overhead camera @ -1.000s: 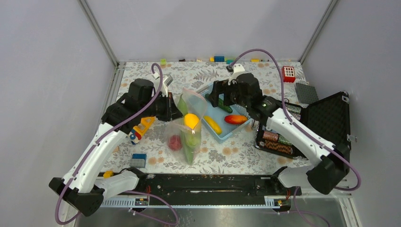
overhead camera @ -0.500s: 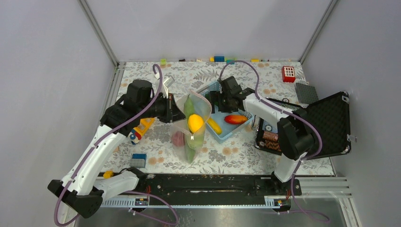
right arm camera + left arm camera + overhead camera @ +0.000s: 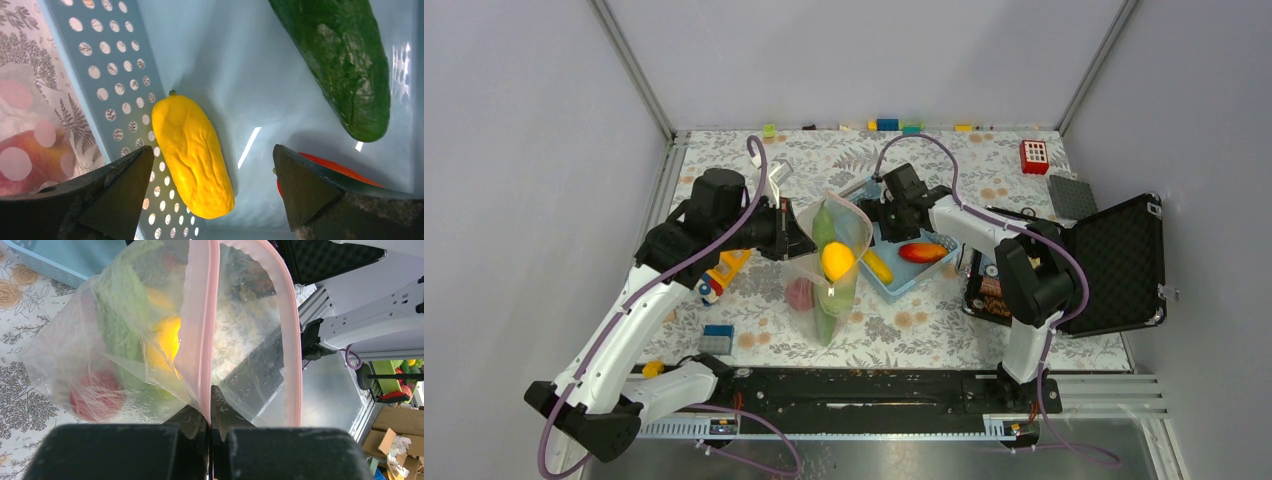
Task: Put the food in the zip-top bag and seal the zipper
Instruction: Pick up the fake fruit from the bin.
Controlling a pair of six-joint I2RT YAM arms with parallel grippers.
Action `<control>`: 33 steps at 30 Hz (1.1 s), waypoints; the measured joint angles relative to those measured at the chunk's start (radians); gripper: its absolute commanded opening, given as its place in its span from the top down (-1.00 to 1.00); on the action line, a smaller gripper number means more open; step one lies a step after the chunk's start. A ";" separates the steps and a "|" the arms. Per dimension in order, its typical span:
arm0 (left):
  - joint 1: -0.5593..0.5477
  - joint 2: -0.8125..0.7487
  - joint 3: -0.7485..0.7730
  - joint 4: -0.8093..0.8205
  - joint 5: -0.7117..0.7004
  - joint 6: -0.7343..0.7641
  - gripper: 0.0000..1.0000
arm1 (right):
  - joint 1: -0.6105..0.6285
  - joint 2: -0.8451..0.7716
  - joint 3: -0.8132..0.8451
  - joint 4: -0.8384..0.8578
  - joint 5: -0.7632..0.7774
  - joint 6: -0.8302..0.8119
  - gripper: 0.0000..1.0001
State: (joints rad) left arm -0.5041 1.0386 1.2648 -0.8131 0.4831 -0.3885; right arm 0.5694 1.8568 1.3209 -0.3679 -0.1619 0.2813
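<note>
The clear zip-top bag [image 3: 832, 262] stands open at table centre, holding a yellow lemon [image 3: 835, 260], a red apple [image 3: 799, 293] and a long green pod [image 3: 823, 226]. My left gripper [image 3: 796, 240] is shut on the pink zipper [image 3: 200, 330] at one side of the mouth, fingertips pinching the strip [image 3: 209, 397]. The bag [image 3: 125, 355] shows the lemon [image 3: 165, 340] and apple [image 3: 95, 400] inside. My right gripper [image 3: 874, 214] is open inside the light blue basket [image 3: 250, 75], jaws either side of the banana [image 3: 195, 150]. A cucumber [image 3: 345, 65] and a red-orange fruit [image 3: 340, 170] lie beside it.
In the top view the basket [image 3: 902, 282] holds the banana [image 3: 879, 265] and red-orange fruit [image 3: 922, 252]. An open black case [image 3: 1114, 260] stands at right. A red block [image 3: 1034, 157], grey plate [image 3: 1072, 195], back-wall blocks [image 3: 889, 125], a toy [image 3: 722, 272] and blue block [image 3: 717, 338] lie around.
My right gripper has lowered into the basket over the banana. The bag's mouth has opened wider. My left gripper has kept its hold in place.
</note>
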 measured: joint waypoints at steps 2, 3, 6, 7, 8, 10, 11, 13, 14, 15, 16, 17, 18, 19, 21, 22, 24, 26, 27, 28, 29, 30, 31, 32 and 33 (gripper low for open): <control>0.000 0.000 -0.002 0.002 0.001 0.000 1.00 | 0.000 0.001 0.000 0.005 -0.028 -0.026 -0.91; 0.000 0.000 -0.005 0.003 0.001 0.000 1.00 | 0.000 0.002 0.000 0.008 -0.044 -0.038 -0.90; 0.000 0.000 -0.012 0.002 0.001 0.000 1.00 | 0.000 0.012 0.000 0.015 -0.088 -0.067 -0.89; 0.000 0.000 -0.014 0.002 0.001 0.000 1.00 | 0.000 0.019 0.000 0.014 -0.098 -0.076 -0.89; 0.000 0.000 -0.014 0.003 0.001 0.000 1.00 | 0.000 0.026 -0.001 0.014 -0.106 -0.082 -0.88; 0.000 0.000 -0.015 0.003 0.000 0.000 1.00 | 0.000 0.041 -0.002 0.014 -0.114 -0.092 -0.89; 0.000 0.000 -0.015 0.003 0.000 0.000 1.00 | 0.000 0.051 -0.002 0.014 -0.116 -0.096 -0.88; 0.000 0.000 -0.015 0.003 0.000 0.000 1.00 | 0.000 0.066 -0.002 0.013 -0.117 -0.103 -0.86; 0.000 0.000 -0.015 0.003 0.000 0.000 1.00 | 0.000 0.074 -0.002 0.012 -0.117 -0.106 -0.85; 0.000 0.000 -0.015 0.003 0.000 0.000 1.00 | 0.000 0.080 -0.002 0.010 -0.117 -0.109 -0.85; 0.000 0.000 -0.015 0.003 0.000 0.000 1.00 | 0.000 0.087 -0.002 0.008 -0.117 -0.110 -0.84; 0.000 0.000 -0.015 0.003 0.000 0.000 1.00 | 0.000 0.092 -0.002 0.006 -0.116 -0.113 -0.83; 0.000 0.000 -0.015 0.003 0.000 0.000 1.00 | 0.000 0.095 -0.002 -0.001 -0.111 -0.114 -0.82; 0.000 0.000 -0.015 0.003 0.000 0.000 1.00 | 0.000 0.097 -0.002 -0.008 -0.107 -0.115 -0.81; 0.000 0.000 -0.015 0.003 0.000 0.000 1.00 | 0.000 0.097 -0.002 -0.015 -0.091 -0.117 -0.81; 0.000 0.000 -0.015 0.003 0.000 0.000 1.00 | 0.000 0.098 -0.002 -0.017 -0.084 -0.117 -0.81; 0.000 0.000 -0.015 0.003 0.000 0.000 1.00 | 0.001 0.098 -0.002 -0.026 -0.053 -0.117 -0.79; 0.000 0.001 -0.015 0.003 0.000 0.000 1.00 | 0.001 0.098 -0.001 -0.037 -0.017 -0.117 -0.77; 0.000 0.002 -0.015 0.004 0.000 0.000 1.00 | 0.001 0.097 -0.001 -0.040 -0.005 -0.116 -0.75; 0.000 0.003 -0.015 0.004 0.000 0.000 1.00 | 0.002 0.097 -0.001 -0.043 0.004 -0.116 -0.72; 0.000 0.004 -0.015 0.004 0.000 0.000 1.00 | 0.002 0.097 -0.001 -0.044 0.008 -0.116 -0.69; 0.000 0.004 -0.015 0.004 -0.001 0.000 1.00 | 0.003 0.097 -0.001 -0.045 0.012 -0.113 -0.66; 0.000 0.004 -0.015 0.004 0.000 0.000 1.00 | 0.004 0.097 -0.001 -0.045 0.014 -0.111 -0.62; 0.000 0.004 -0.015 0.004 0.000 0.000 1.00 | 0.005 0.097 -0.001 -0.045 0.015 -0.108 -0.56; 0.000 0.004 -0.015 0.004 0.000 0.000 1.00 | 0.007 0.097 -0.001 -0.045 0.014 -0.105 -0.50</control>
State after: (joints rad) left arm -0.5041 1.0428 1.2495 -0.8093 0.4828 -0.3882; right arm 0.5762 1.9533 1.3197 -0.4126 -0.1474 0.1764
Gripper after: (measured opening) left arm 0.006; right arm 0.820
